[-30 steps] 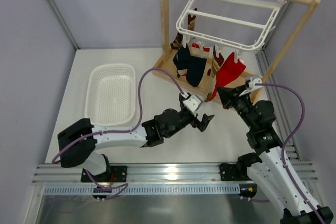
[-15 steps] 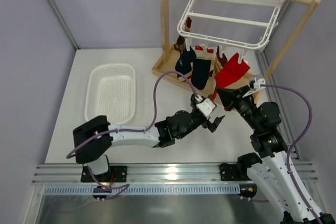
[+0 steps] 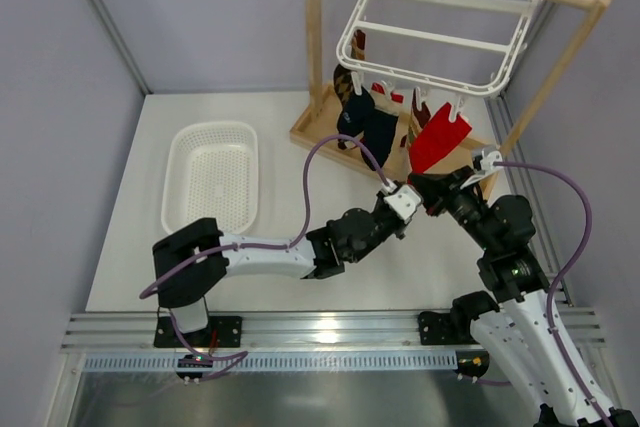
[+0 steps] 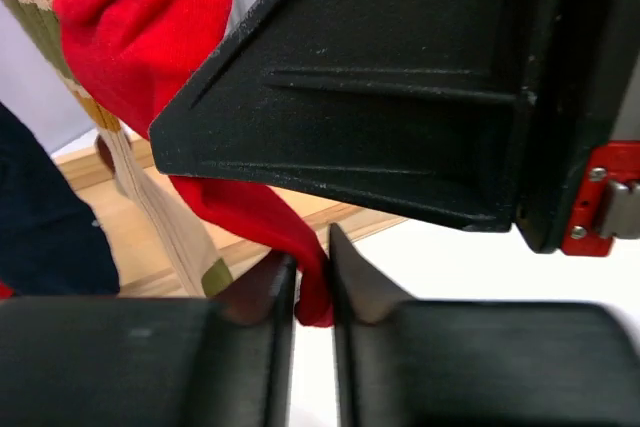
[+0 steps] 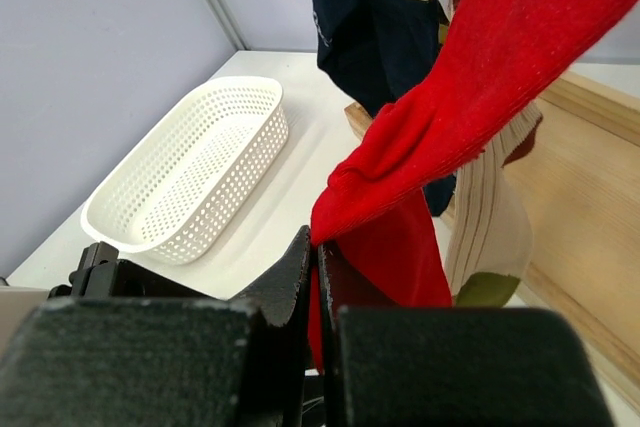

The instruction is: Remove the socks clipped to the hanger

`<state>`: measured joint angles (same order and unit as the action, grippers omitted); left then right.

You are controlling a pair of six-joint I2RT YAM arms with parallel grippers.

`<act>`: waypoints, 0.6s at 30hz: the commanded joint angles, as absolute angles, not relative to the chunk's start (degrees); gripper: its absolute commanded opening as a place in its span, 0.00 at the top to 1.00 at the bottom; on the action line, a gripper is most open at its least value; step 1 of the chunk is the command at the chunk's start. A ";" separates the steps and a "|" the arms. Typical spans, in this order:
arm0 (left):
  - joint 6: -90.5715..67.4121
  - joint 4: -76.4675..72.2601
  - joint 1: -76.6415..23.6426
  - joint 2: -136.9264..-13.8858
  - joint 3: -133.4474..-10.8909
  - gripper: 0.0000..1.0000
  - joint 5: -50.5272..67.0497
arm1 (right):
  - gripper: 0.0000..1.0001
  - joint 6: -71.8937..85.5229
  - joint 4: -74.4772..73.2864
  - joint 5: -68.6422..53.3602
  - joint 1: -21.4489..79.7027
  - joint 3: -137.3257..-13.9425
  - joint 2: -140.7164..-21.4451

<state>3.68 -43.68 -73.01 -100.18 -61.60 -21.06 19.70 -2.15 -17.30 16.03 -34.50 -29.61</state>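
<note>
Step in hand: freeing the plain red fabric sock (image 3: 440, 139) from its clip. My left gripper (image 4: 312, 275) is pinched on the sock's lower tip. My right gripper (image 5: 317, 265) is clamped on the fabric just above. The sock hangs, apparently clipped, from the white plastic rectangular hanger (image 3: 440, 36) at 12 o'clock. In my judgement the next move is a steady downward pull. The white slotted plastic basket (image 3: 212, 182), at 9 o'clock, holds nothing.

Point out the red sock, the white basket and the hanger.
red sock (image 3: 438, 144), top external view, middle of its body
white basket (image 3: 212, 182), top external view, bare mesh floor
hanger (image 3: 420, 80), top external view, near rim of the frame
</note>
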 commanded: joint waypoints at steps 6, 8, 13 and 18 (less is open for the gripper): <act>5.62 -48.43 -73.48 -100.81 -63.19 1.00 -23.73 | 0.96 20.39 -2.11 -18.98 16.35 -35.95 -28.30; 5.89 -48.78 -73.48 -100.81 -62.84 1.00 -24.17 | 0.96 20.39 -2.28 -19.07 16.35 -36.03 -28.30; 6.15 -49.48 -73.65 -100.37 -61.96 1.00 -27.85 | 0.72 18.90 -4.65 -17.85 16.35 -36.56 -28.92; 6.59 -48.26 -73.74 -99.67 -61.70 1.00 -32.59 | 0.35 16.09 -8.52 -14.42 16.26 -38.05 -27.26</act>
